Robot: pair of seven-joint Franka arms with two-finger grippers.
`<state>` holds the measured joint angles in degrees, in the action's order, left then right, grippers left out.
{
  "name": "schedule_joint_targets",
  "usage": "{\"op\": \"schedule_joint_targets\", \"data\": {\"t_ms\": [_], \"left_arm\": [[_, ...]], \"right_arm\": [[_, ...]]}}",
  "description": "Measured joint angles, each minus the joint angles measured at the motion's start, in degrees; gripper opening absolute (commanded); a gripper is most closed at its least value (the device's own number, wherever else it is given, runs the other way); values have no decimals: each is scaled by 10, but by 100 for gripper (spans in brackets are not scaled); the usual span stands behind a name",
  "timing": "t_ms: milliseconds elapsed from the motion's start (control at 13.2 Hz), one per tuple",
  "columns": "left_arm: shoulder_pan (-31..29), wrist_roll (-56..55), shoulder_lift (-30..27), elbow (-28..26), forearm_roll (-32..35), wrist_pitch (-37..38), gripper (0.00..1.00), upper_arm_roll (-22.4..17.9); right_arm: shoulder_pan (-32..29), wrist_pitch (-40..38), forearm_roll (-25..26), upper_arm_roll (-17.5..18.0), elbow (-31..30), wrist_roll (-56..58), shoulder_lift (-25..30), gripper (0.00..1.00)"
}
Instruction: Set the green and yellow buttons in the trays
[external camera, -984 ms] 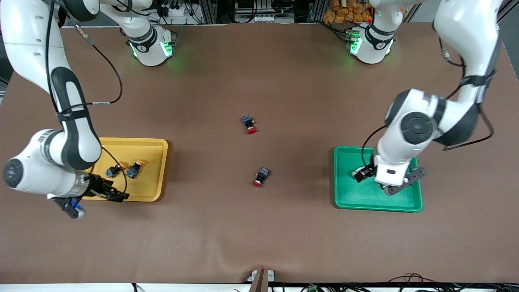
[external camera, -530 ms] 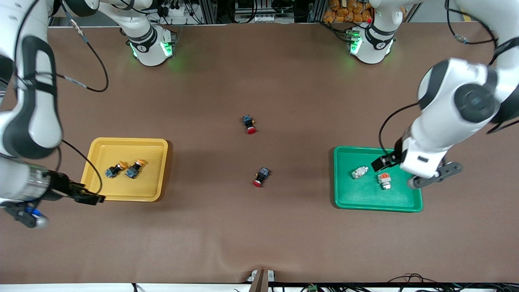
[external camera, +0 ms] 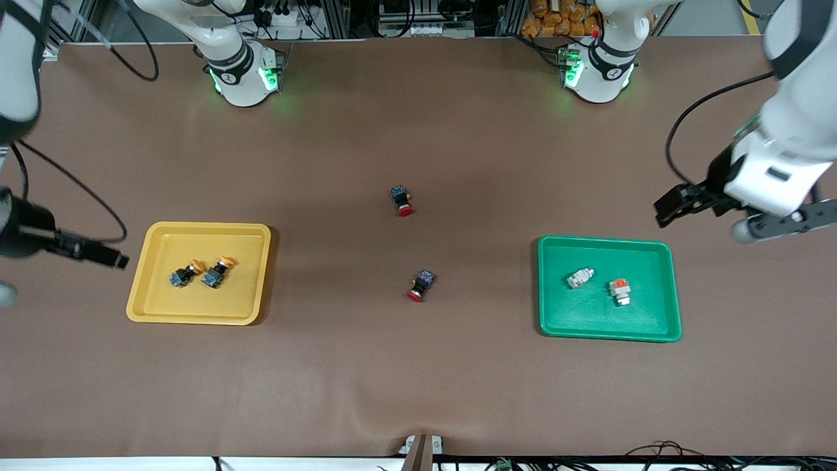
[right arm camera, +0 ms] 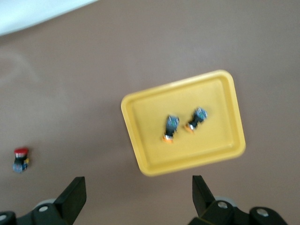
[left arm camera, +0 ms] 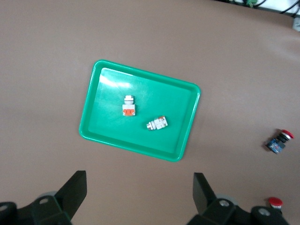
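Now both claws, the left gripper (external camera: 680, 204) and right gripper (external camera: 108, 255), hang open and empty, since the orange-capped buttons (external camera: 199, 272) lie in the yellow tray (external camera: 150, 307) and the white buttons (external camera: 598, 284) in the green tray (external camera: 654, 330).

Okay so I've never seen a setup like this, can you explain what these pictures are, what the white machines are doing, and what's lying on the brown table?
These are two white robot arms bolted along one edge of a brown table. One picture looks down from a high camera facing them; the other two come from cameras on each arm's wrist.

The left hand hangs open above bare table by the green tray, holding nothing. The right hand hangs open beside the yellow tray, also empty.

In the green tray lie two white switches. In the yellow tray lie two dark switches with orange caps. Mid-table, outside both trays, lie two red-capped switches.
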<state>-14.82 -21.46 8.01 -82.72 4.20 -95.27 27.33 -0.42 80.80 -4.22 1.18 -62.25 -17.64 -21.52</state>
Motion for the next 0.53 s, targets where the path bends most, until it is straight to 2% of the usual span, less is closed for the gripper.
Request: {"op": "schedule_joint_targets", "data": {"t_ms": [227, 303, 530], "left_arm": [[119, 81, -41, 1, -24, 52, 100, -159], [146, 101, -51, 0, -35, 68, 100, -197], [158, 136, -72, -10, -45, 90, 100, -234]], "right_arm": [[-1, -54, 1, -1, -5, 30, 62, 100], [-1, -59, 2, -3, -14, 60, 83, 100], [-2, -48, 5, -26, -75, 144, 136, 100]]}}
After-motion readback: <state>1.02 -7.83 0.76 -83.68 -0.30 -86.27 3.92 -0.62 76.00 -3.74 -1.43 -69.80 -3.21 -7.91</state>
